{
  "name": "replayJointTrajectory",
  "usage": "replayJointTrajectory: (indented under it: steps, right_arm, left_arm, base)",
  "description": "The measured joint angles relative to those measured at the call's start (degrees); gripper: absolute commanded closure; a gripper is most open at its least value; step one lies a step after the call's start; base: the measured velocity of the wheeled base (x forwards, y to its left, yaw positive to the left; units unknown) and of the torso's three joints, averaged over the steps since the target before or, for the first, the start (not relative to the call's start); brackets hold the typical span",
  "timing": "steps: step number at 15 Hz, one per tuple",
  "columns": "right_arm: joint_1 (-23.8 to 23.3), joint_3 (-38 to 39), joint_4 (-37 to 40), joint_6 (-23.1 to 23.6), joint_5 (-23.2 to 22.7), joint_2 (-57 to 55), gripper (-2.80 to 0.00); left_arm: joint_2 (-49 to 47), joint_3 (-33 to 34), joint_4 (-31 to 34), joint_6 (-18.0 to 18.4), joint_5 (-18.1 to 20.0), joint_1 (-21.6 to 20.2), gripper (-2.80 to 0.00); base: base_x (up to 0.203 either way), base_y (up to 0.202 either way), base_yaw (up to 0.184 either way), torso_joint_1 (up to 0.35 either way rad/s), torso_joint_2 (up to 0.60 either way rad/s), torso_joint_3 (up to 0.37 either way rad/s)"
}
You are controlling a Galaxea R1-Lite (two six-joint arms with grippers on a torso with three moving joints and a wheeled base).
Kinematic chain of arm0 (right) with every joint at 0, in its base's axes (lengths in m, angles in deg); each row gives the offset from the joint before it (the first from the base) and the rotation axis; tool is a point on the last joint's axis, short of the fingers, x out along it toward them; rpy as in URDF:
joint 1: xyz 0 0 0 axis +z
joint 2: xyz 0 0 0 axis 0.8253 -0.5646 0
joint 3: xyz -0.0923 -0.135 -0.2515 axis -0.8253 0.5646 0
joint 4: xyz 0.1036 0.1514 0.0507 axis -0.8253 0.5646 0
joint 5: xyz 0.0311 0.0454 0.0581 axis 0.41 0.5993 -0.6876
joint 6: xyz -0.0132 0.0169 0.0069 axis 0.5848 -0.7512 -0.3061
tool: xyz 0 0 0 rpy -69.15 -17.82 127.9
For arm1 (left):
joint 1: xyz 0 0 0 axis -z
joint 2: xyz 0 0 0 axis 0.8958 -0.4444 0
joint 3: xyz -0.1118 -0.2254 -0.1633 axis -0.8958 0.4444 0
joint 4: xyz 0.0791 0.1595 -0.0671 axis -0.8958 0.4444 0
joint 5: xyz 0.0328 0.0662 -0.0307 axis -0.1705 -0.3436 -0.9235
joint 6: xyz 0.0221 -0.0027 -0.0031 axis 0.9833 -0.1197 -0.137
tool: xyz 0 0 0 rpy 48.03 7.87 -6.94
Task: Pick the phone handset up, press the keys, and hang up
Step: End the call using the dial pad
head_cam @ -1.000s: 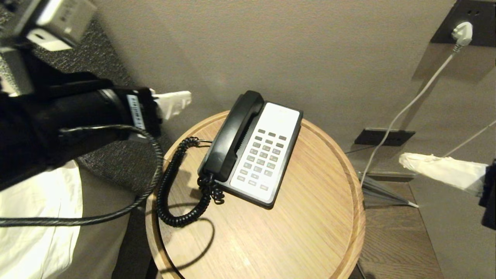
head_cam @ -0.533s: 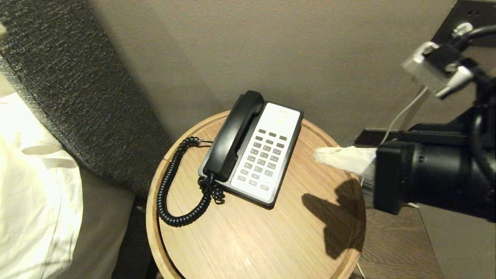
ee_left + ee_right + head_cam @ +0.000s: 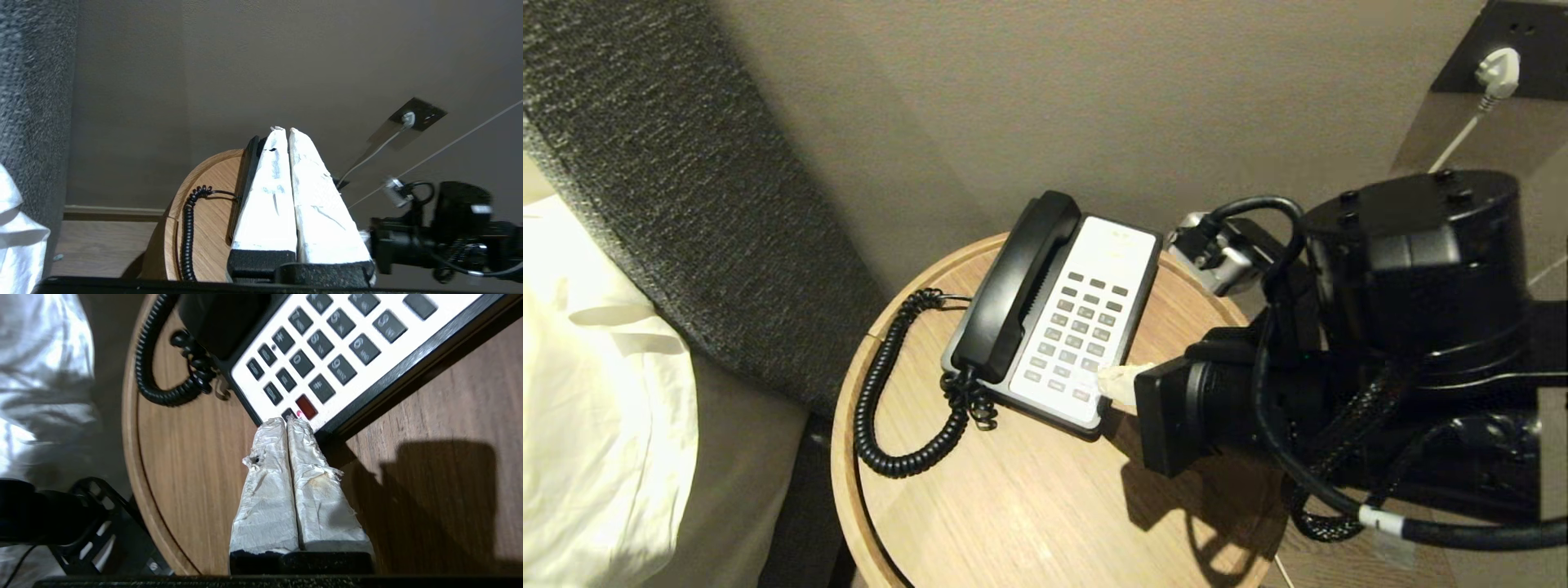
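The right gripper [image 3: 1112, 382] is reaching in over the right-hand edge of the round wooden table [image 3: 1045, 506], its two white-wrapped fingers [image 3: 269, 486] pressed flat together with nothing between them, their tips resting at the near corner of the phone base [image 3: 1111, 253], just by a small red key [image 3: 306, 407]. The dark grey keys [image 3: 1078, 335] are sitting in rows on the white faceplate; digits such as 9, 6 and 0 and the star and hash marks are showing on them in the right wrist view, while no brand name is legible. The phone handset [image 3: 1017, 286], a black, curved receiver with thick blocky ends, is lying in its cradle along the left side of the base, toward the table's far edge. Its black coiled cord [image 3: 882, 400] is looping out toward the table's left edge. The left gripper [image 3: 284, 134] is hanging off the table, closed and empty, its fingertips touching.
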Motion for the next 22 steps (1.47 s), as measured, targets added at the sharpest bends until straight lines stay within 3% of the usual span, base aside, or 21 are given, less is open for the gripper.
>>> replayJointTrajectory:
  steps: [22]
  right_arm:
    - [-1.49,-1.55,-2.18,2.8,2.41,-5.89,0.0]
  left_arm:
    - [3.13,2.12,1.17,-1.33,0.56,0.02,0.0]
  base:
    - [0.0,0.0,0.0,0.0,0.0,0.0]
